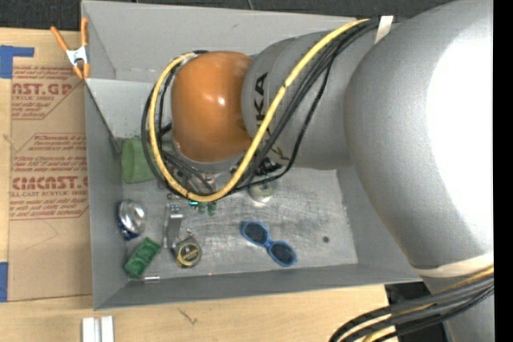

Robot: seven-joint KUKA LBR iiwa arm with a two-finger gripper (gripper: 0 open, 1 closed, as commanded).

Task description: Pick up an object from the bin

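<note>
Bare bin floor (319,206) beside blue sunglasses (268,243)

The arm (417,124) comes in from the right, fat silver-grey links hogging most of that side. The wrist (263,88) is bent so the end points pretty much straight down. A round, shiny orange cover (210,104) caps it. Black and yellow cables (282,92) run along the last link and loop round the cover's left edge. The gripper (192,200) is tucked underneath, just some dark hardware poking out below the cover.

Black letters "KA", sideways on the grey arm (321,112) casing.
</note>
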